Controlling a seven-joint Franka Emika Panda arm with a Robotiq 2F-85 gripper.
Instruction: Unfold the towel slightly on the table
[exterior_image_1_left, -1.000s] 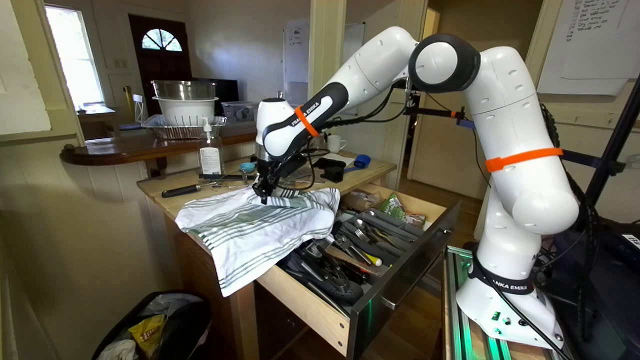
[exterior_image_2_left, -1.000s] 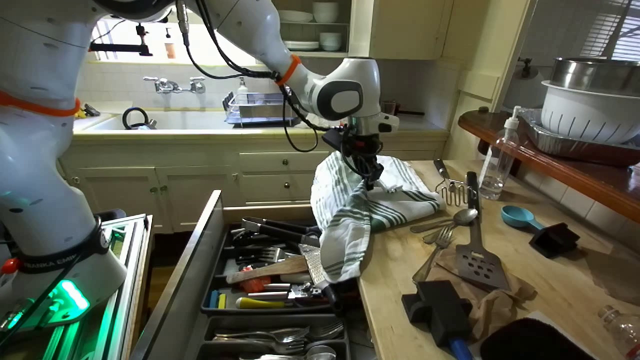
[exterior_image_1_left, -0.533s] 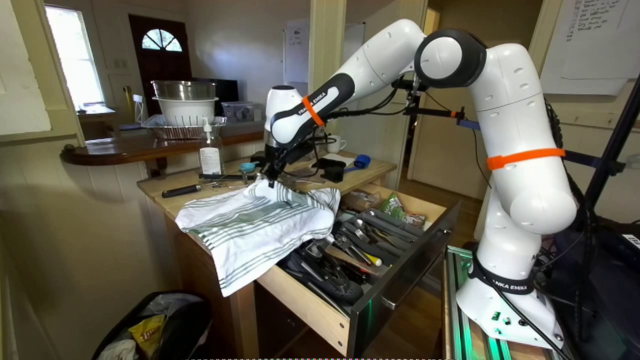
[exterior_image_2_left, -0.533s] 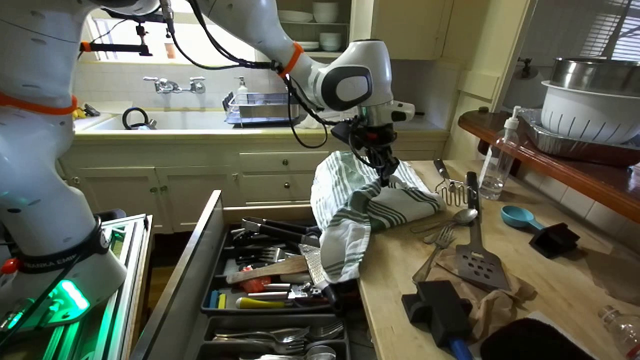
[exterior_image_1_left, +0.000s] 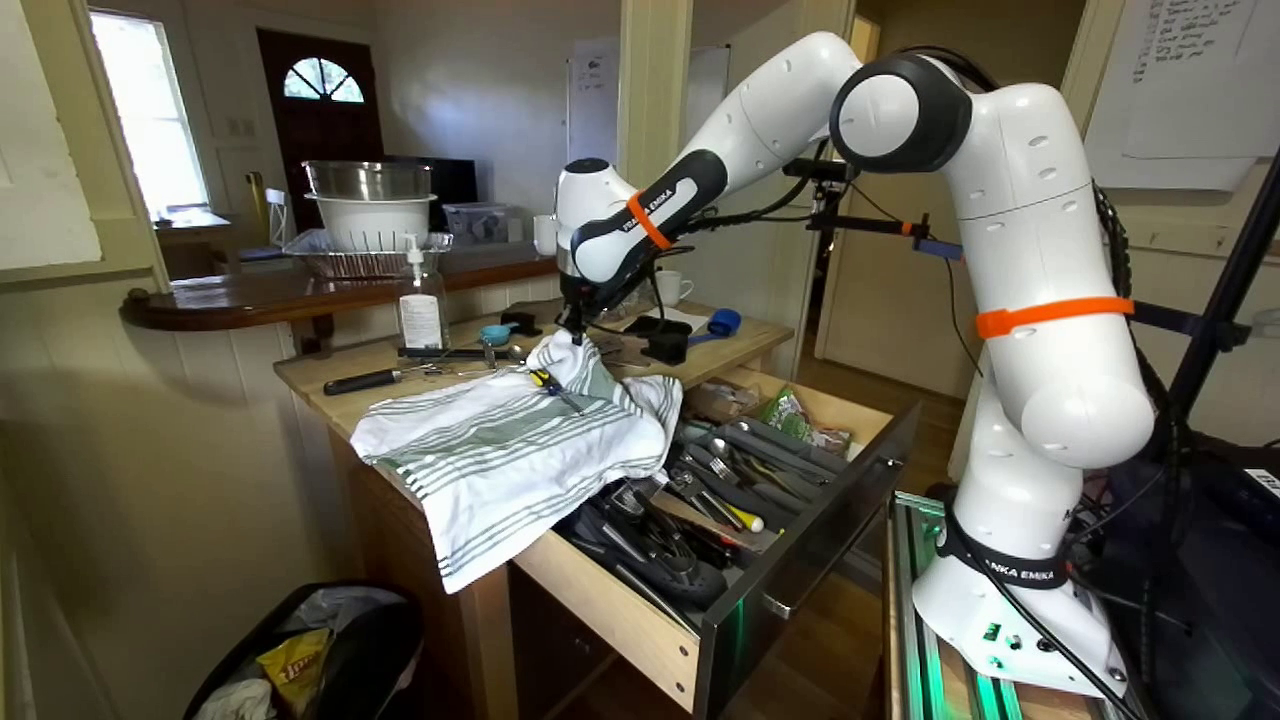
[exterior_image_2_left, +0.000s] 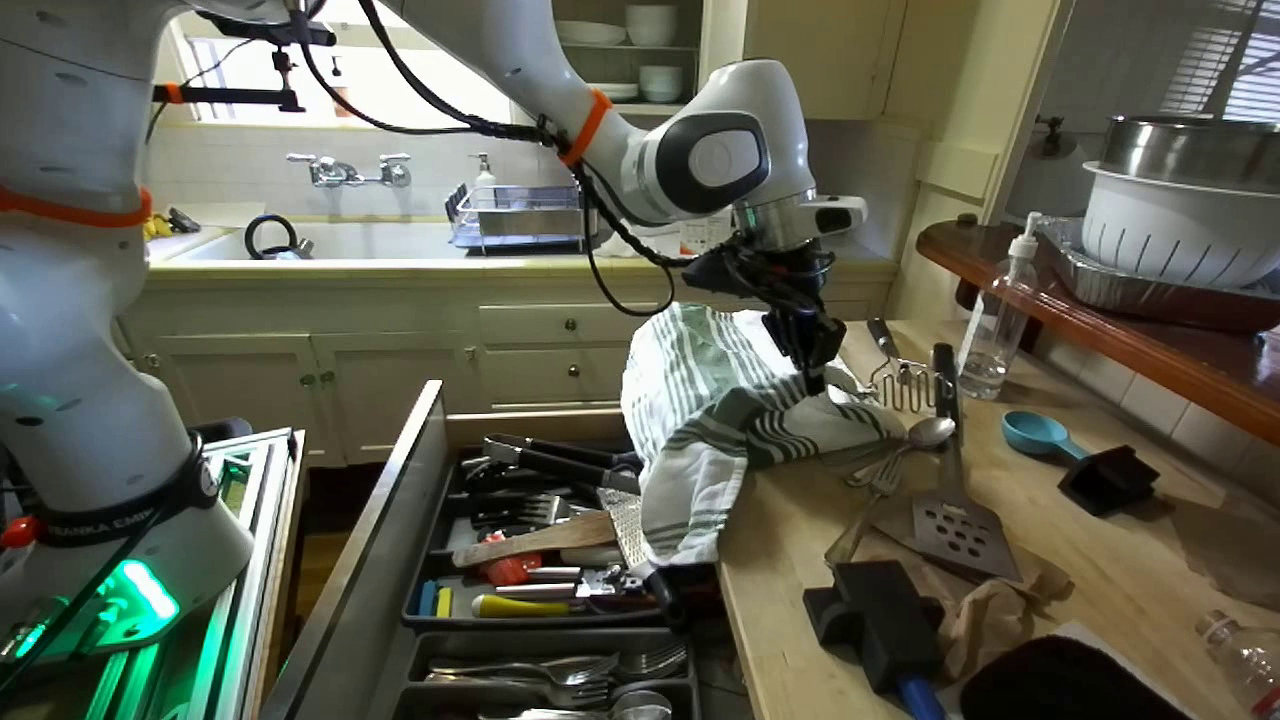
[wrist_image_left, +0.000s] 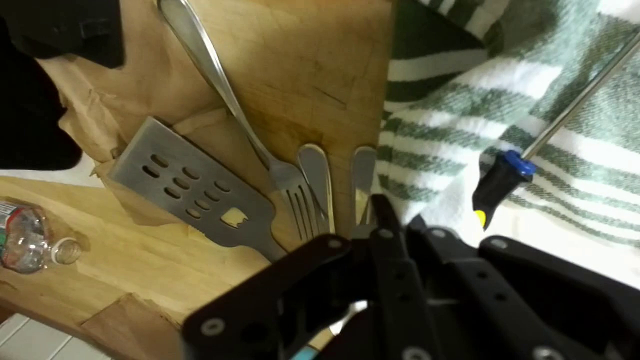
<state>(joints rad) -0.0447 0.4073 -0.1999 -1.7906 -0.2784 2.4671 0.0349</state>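
Note:
The white towel with green stripes lies rumpled on the wooden table (exterior_image_2_left: 790, 560). It shows in both exterior views, as the towel (exterior_image_1_left: 520, 450) and the towel (exterior_image_2_left: 690, 350), with part hanging over the table edge and the drawer. My gripper (exterior_image_1_left: 577, 338) is shut on a fold of the towel and holds it raised near the table. In the wrist view the fingertips of the gripper (wrist_image_left: 400, 212) are close together, with white towel cloth (wrist_image_left: 440, 150) by them; the exact pinch is hidden. A screwdriver (wrist_image_left: 500, 182) with a black, blue and yellow handle lies on the towel.
The open drawer (exterior_image_2_left: 345, 570) holds cutlery and utensils. On the table are a slotted spatula (exterior_image_2_left: 965, 530), a fork (wrist_image_left: 295, 195), a blue scoop (exterior_image_2_left: 1035, 435), a black block (exterior_image_2_left: 885, 620) and a soap bottle (exterior_image_1_left: 420, 310). A wooden shelf (exterior_image_1_left: 240, 300) overhangs the back.
My gripper has moved away from the hanging towel end, toward the spatula side, pulling the fold with it. The screwdriver on the towel has come into view.

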